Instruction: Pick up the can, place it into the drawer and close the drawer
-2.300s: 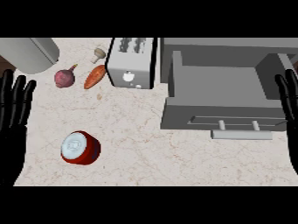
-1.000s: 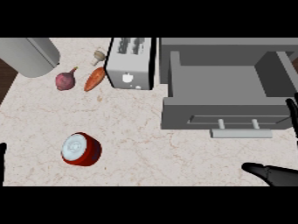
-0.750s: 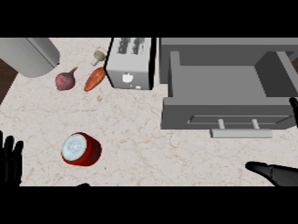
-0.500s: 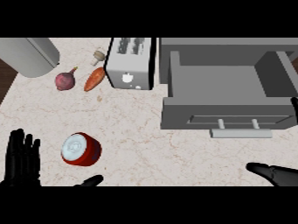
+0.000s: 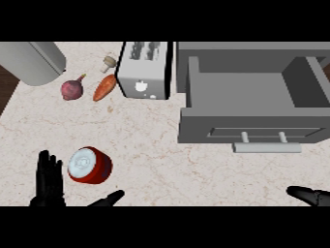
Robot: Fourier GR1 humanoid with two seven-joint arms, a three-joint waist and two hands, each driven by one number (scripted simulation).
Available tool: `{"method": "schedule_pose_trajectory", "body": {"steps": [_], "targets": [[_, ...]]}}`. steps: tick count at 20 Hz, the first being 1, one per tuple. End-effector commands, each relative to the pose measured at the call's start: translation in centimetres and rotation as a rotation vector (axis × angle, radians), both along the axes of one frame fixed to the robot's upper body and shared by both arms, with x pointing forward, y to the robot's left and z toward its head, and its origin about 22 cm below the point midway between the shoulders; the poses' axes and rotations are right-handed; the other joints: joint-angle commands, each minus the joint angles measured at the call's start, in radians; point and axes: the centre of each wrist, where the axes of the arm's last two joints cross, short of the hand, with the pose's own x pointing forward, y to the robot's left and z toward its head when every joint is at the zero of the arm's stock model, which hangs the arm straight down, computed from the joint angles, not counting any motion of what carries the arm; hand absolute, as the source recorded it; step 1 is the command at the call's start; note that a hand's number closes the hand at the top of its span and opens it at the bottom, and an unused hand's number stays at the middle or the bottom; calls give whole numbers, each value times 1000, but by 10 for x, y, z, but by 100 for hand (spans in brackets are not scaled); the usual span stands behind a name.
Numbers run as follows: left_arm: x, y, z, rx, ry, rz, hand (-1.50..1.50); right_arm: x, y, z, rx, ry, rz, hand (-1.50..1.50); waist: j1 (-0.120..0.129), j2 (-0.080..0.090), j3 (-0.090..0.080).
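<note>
The can sits at lower left, well apart from the open drawer at upper right. The left hand is open, fingers and thumb bracketing the can for a grasp; the right hand rests open at lower right.

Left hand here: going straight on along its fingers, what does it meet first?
Likely not the can: the left hand points up the counter, just left of it. Next in line is the grey canister at the far left corner, though the hand's height is unclear.
</note>
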Motion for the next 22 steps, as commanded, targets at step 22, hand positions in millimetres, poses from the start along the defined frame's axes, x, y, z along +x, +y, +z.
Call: {"method": "schedule_pose_trajectory", "body": {"steps": [22], "targets": [[21, 41, -130, -73, 70, 111, -150, -26, 7, 26, -4, 3, -7, -150, -3, 1, 0]]}}
